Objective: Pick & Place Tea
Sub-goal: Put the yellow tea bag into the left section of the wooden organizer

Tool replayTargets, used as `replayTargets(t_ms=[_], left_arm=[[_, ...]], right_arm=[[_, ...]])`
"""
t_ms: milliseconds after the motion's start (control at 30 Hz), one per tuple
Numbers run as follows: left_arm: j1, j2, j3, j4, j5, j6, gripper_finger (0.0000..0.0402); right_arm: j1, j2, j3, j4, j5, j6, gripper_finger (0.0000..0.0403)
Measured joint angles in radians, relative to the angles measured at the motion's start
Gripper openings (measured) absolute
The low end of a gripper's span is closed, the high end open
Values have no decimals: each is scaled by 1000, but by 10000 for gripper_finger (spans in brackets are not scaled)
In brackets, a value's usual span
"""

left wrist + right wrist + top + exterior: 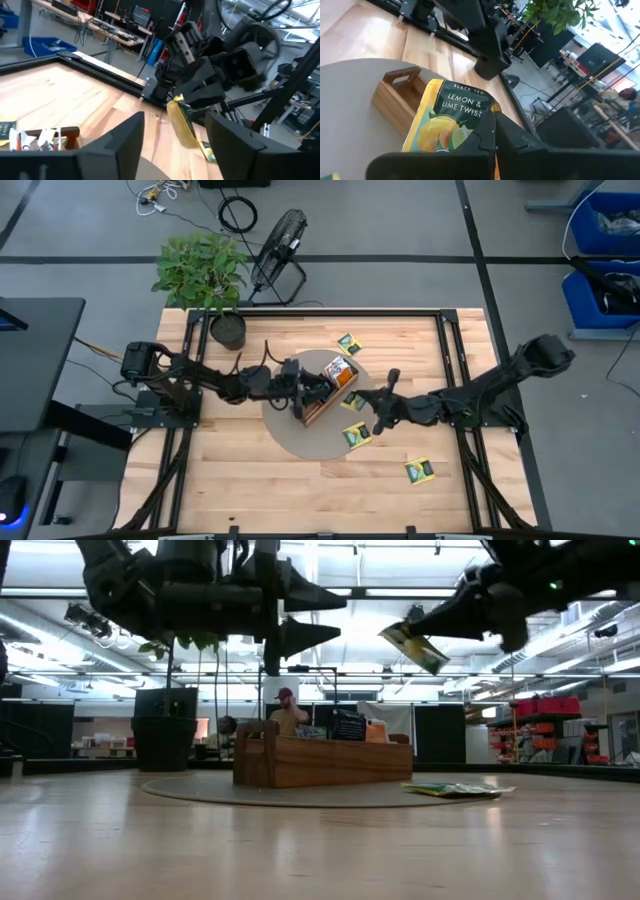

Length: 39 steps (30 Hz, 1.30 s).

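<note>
Yellow-green foil marks the tea packet (447, 120) pinched in the shut right gripper (490, 145); its face reads "Black Tea, Lemon & Lime Twist", and its lower edge is cut off behind the dark fingers. In the low view the same packet (413, 646) hangs tilted in the air, above and to the right of the wooden tray (325, 760). The right gripper (383, 402) sits just right of the tray in the high view. The left gripper (312, 392) hovers over the tray with its jaws spread and nothing between them; its two fingers (120, 145) frame the left wrist view and hide most of the tray, where only one corner with white and orange packets (35, 140) shows. From above, the arm covers much of the tray, so the filling of its compartments cannot be read, though orange packets (343, 373) show at its far end. Loose packets lie flat on the surface: one beyond the tray (348, 343), one nearer the front (355, 436), and one well apart toward the front right (419, 470). The tray rests on a round grey mat (300, 442) on a light wooden table (250, 470). A potted plant (205, 275) stands at the back left corner, a floor fan (278, 248) behind it. A person (287, 710) is visible far behind the tray in the workshop.
</note>
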<state>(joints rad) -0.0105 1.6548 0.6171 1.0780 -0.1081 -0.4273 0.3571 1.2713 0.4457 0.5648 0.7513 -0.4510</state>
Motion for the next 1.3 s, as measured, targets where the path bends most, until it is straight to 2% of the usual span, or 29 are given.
replayTargets(t_ms=[200,467,833,1000,1233,1300], left_arm=[[3,0,7,-41,2,-6,238],[2,0,7,-68,4,-7,228],[0,0,6,-118,2,2,205],[2,0,6,-128,2,7,154],[2,0,6,-138,2,51,22],[2,0,6,-140,4,68,9]], right_arm=[[-38,71,86,-6,0,-48,0],[-79,161,167,-8,1,-112,0],[-113,210,250,-61,-33,-129,0],[-113,210,250,-65,-53,-110,0],[-115,210,250,-66,-94,-108,3],[-115,209,250,-66,-117,-108,11]])
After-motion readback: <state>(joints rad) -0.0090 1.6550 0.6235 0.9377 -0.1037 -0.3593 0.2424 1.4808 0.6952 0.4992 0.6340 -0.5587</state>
